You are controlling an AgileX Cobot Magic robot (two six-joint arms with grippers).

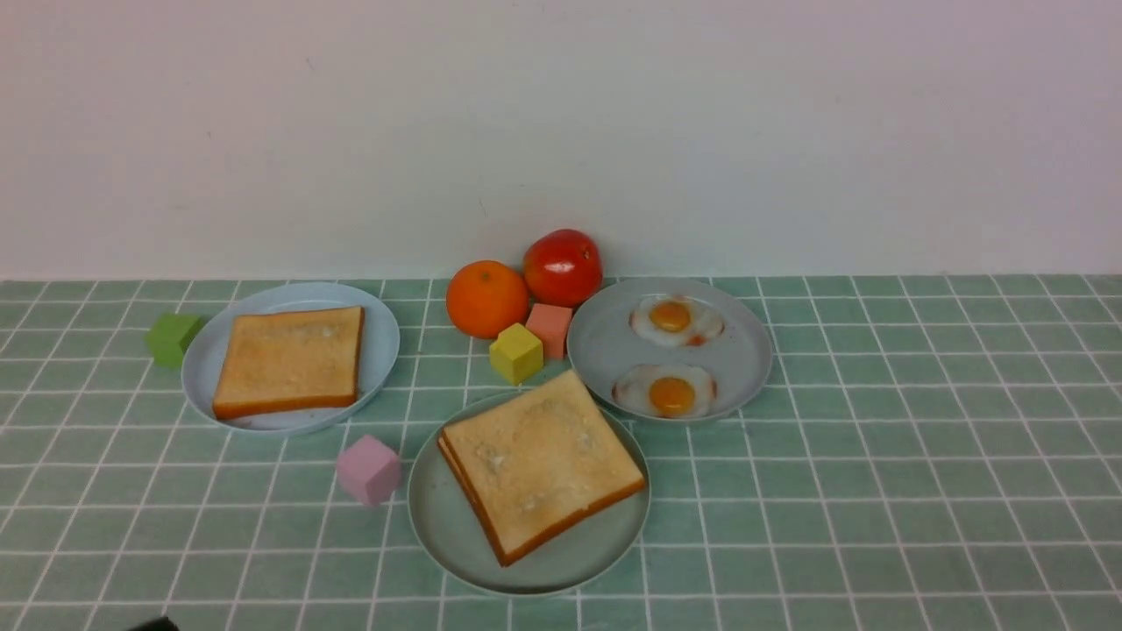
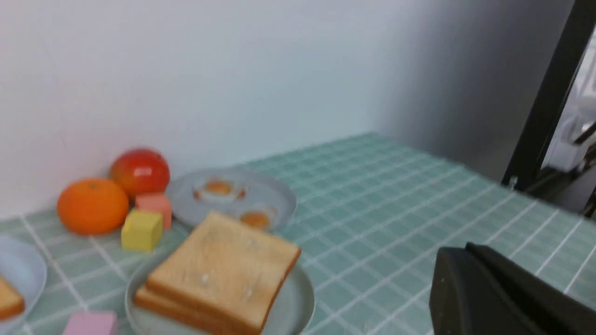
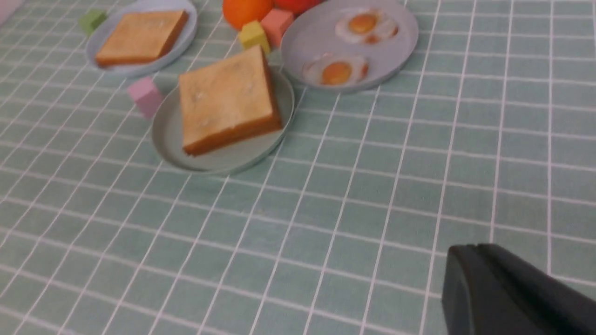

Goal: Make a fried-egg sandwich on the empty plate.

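Sandwich [image 1: 539, 469] lies on the green plate [image 1: 605, 548], well apart from both grippers. Its two toast slices are stacked a little unevenly, turned at an angle to the table [image 1: 877, 491]; whether egg is between them, I cannot see. The left gripper [image 2: 479, 270] is closed and grips nothing. In the front view only a small dark part shows at the near edge, on the left side. The right gripper [image 3: 484, 270] is also closed and empty; it is outside the front view, and its own camera looks down across the table to the sandwich.

Farther to the left, one toast [image 1: 294, 359] rests on the blue plate [image 1: 381, 337], just beside the green block [image 1: 173, 339]. Two eggs [image 1: 671, 396] are on the grey plate [image 1: 754, 350], behind the sandwich and toward the right. Orange [image 1: 487, 299], tomato [image 1: 564, 267], yellow block [image 1: 516, 353] and coral block [image 1: 550, 329] make a group beside the grey plate. The pink block [image 1: 369, 471] is near the green plate, on its left.
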